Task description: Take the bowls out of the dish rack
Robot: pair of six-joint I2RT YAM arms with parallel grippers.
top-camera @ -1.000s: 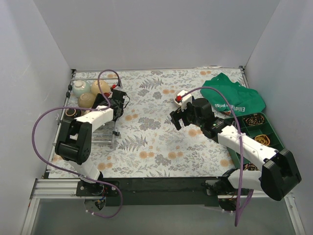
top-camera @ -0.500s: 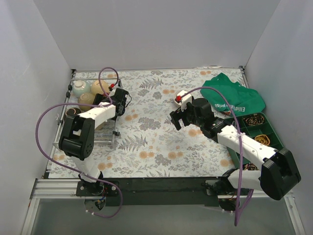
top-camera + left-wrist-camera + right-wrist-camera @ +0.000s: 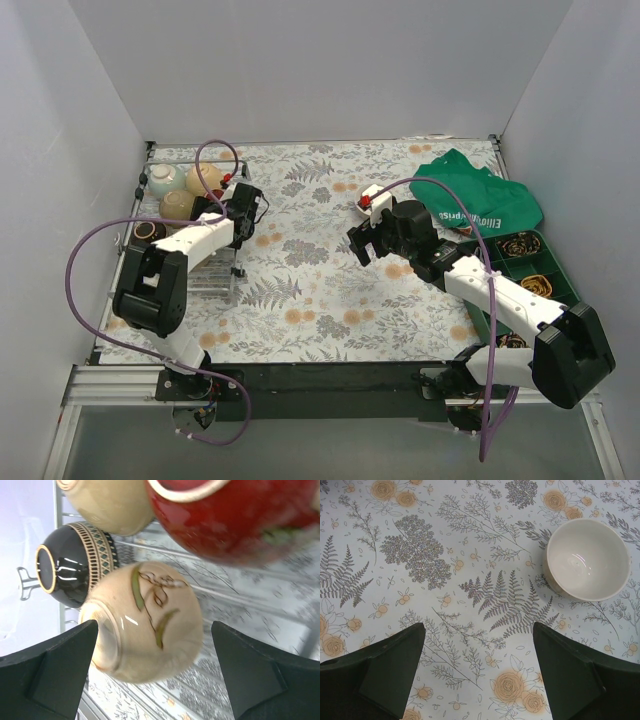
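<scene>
Top external: your left gripper (image 3: 243, 204) is easing back toward you over the dish rack (image 3: 205, 278); the right arm isn't moving. Left jaws are standing wide around the beige leaf-painted bowl (image 3: 145, 630), which is still racked. Right gripper (image 3: 476, 650) is hanging released near the cream bowl (image 3: 585, 560), already on the cloth.

I see glossy glazed bowls (image 3: 150, 625) on a shiny metal wire rack (image 3: 205, 278) at nine o'clock; soft green cloth (image 3: 480, 200) at two; matt printed tablecloth (image 3: 445, 605).
</scene>
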